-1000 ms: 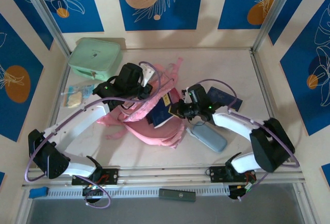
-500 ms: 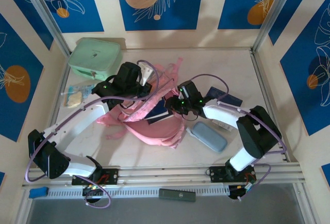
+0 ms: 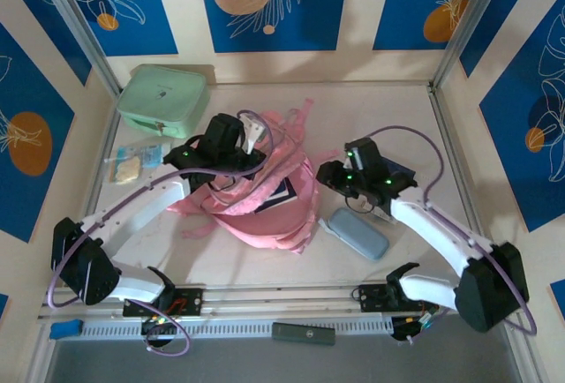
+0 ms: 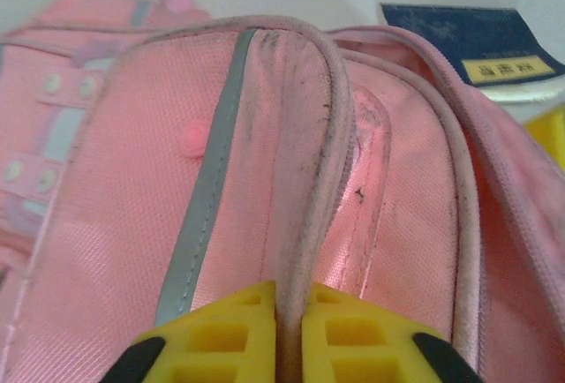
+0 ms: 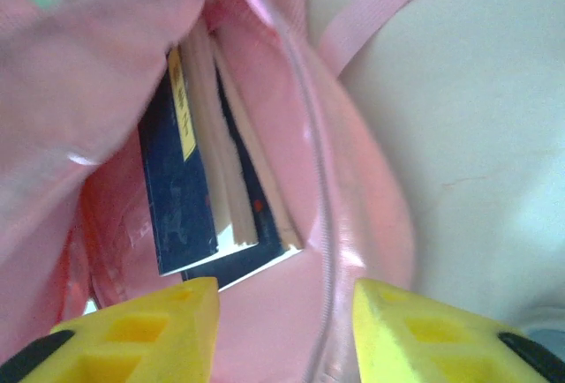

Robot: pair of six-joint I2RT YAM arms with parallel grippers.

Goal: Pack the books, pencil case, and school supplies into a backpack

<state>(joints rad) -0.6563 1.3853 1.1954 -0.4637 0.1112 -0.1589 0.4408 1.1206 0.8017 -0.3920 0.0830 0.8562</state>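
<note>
The pink backpack (image 3: 265, 215) lies mid-table with its mouth held open. My left gripper (image 3: 243, 161) is shut on the backpack's rim; in the left wrist view its yellow pads (image 4: 229, 334) pinch the pink piping (image 4: 305, 224). Navy books (image 3: 281, 193) with a yellow label lie inside the opening, seen too as books (image 5: 185, 180) in the right wrist view. My right gripper (image 3: 328, 174) hangs open just right of the backpack, its jaws wide apart (image 5: 282, 330) and holding nothing. Another navy book (image 3: 400, 171) lies partly hidden by the right arm. The grey-blue pencil case (image 3: 357, 233) rests beside the backpack. The small whitish bar is partly hidden.
A mint-green boxy case (image 3: 163, 99) stands at the back left. A clear plastic bag (image 3: 132, 161) with small items lies by the left wall. Metal rails edge the table (image 3: 388, 114), whose far right part is bare.
My right gripper let go of the navy book, which now lies inside the backpack, and drew back to the right. The left gripper kept its hold on the rim.
</note>
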